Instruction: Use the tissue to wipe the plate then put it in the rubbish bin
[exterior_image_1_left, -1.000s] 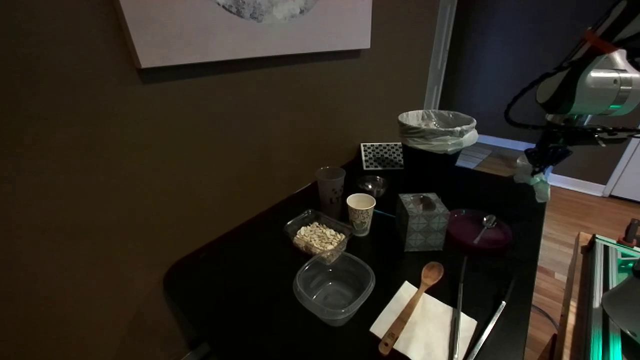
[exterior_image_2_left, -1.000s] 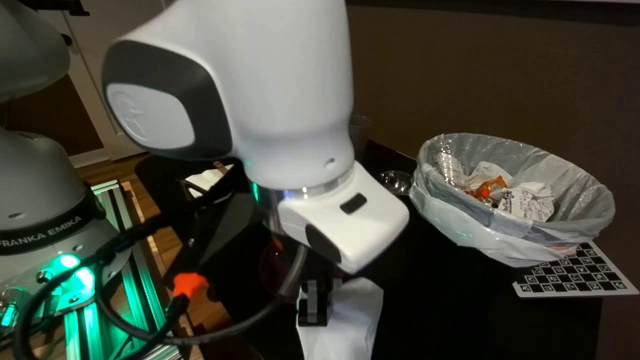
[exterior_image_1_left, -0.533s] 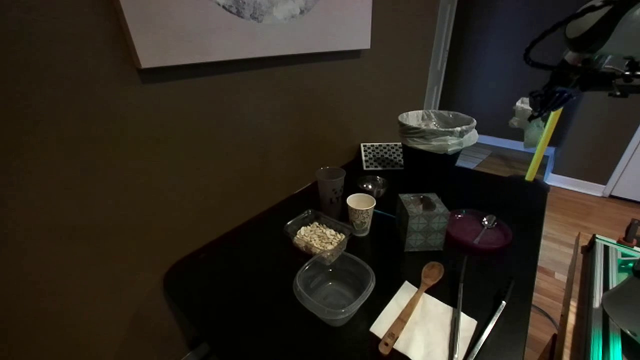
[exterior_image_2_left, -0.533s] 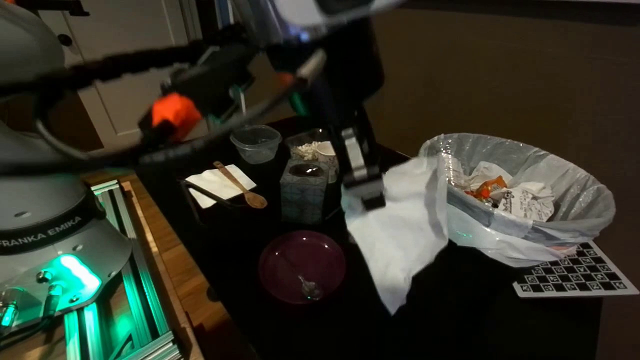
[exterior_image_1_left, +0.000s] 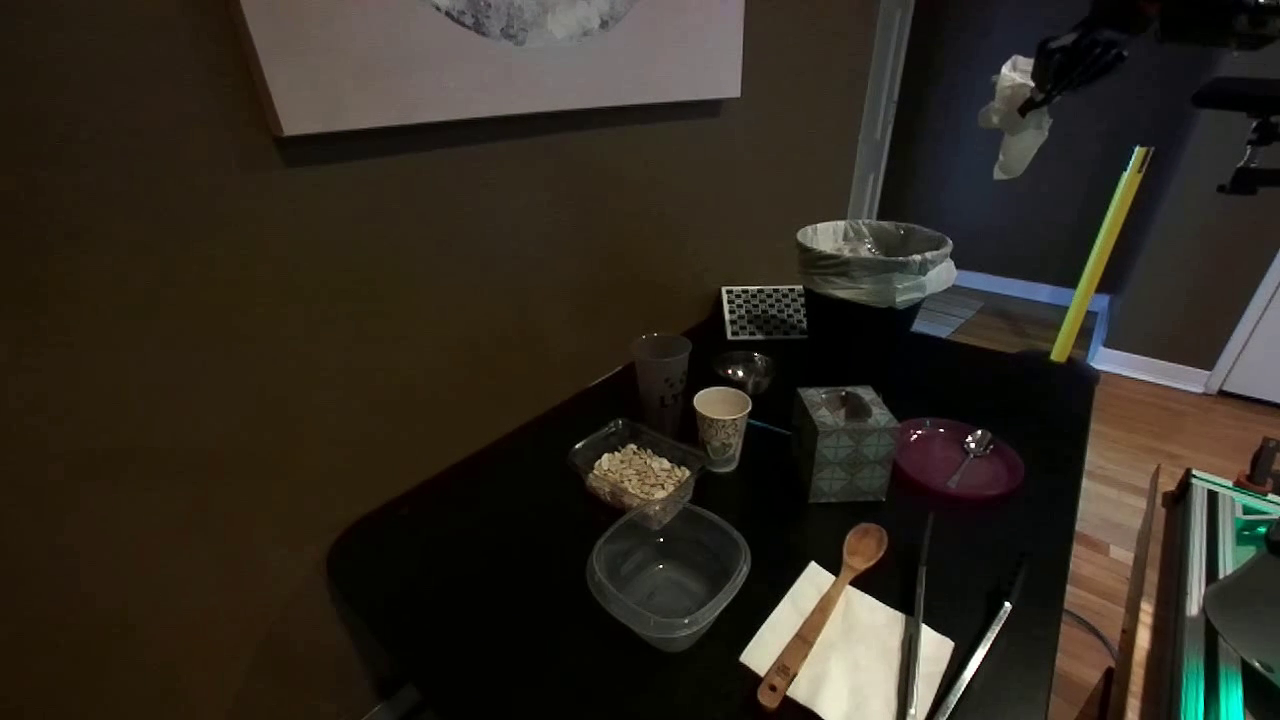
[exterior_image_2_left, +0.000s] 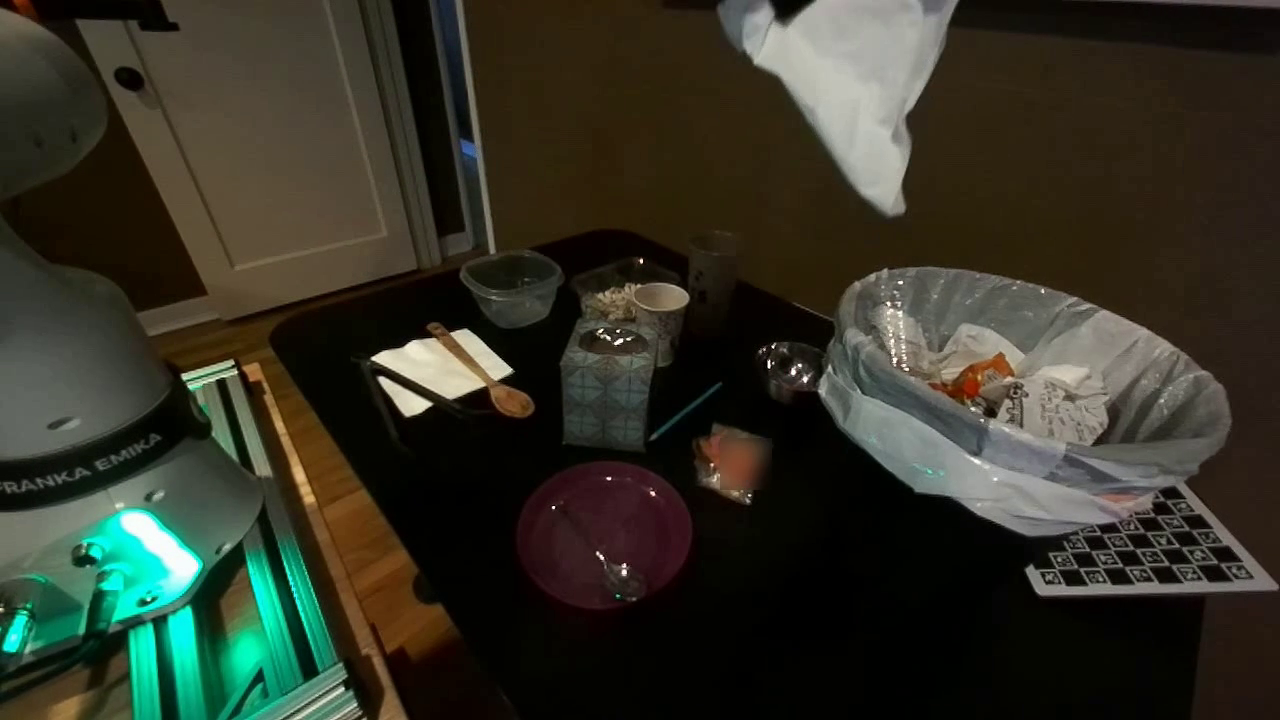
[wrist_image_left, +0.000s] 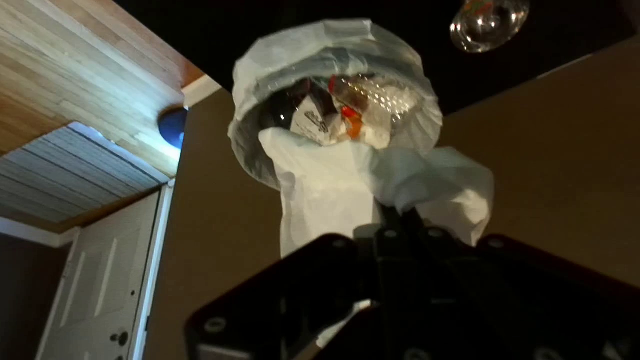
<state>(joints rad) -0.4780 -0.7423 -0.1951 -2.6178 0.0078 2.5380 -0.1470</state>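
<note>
The white tissue (exterior_image_2_left: 860, 100) hangs in the air, well above the table and higher than the bin's rim. My gripper (exterior_image_1_left: 1035, 105) is shut on it; in the wrist view the gripper (wrist_image_left: 400, 212) has its fingertips together with the tissue (wrist_image_left: 325, 200) bunched around them and spreading out ahead. The rubbish bin (exterior_image_2_left: 900, 450), lined with a white bag, holds crumpled paper and wrappers. In the wrist view the bin (wrist_image_left: 320, 42) lies beyond the tissue, which covers part of its opening. On the dark table rests the maroon plate (exterior_image_2_left: 645, 515), bearing a small metal spoon (exterior_image_2_left: 622, 580).
Beside the plate stand a tissue box (exterior_image_2_left: 605, 390) and a small wrapped packet (exterior_image_2_left: 735, 465). A glass bowl (exterior_image_2_left: 790, 370) sits near the bin, and a checkered board (exterior_image_2_left: 1160, 550) lies by its base. Cups, plastic containers, a napkin with a wooden spoon (exterior_image_1_left: 825, 615) and tongs occupy the far end.
My gripper has risen high from low beside the plate, carrying the tissue up and toward the bin's side. The arm no longer blocks the plate from sight. Plate and bin stayed put.
</note>
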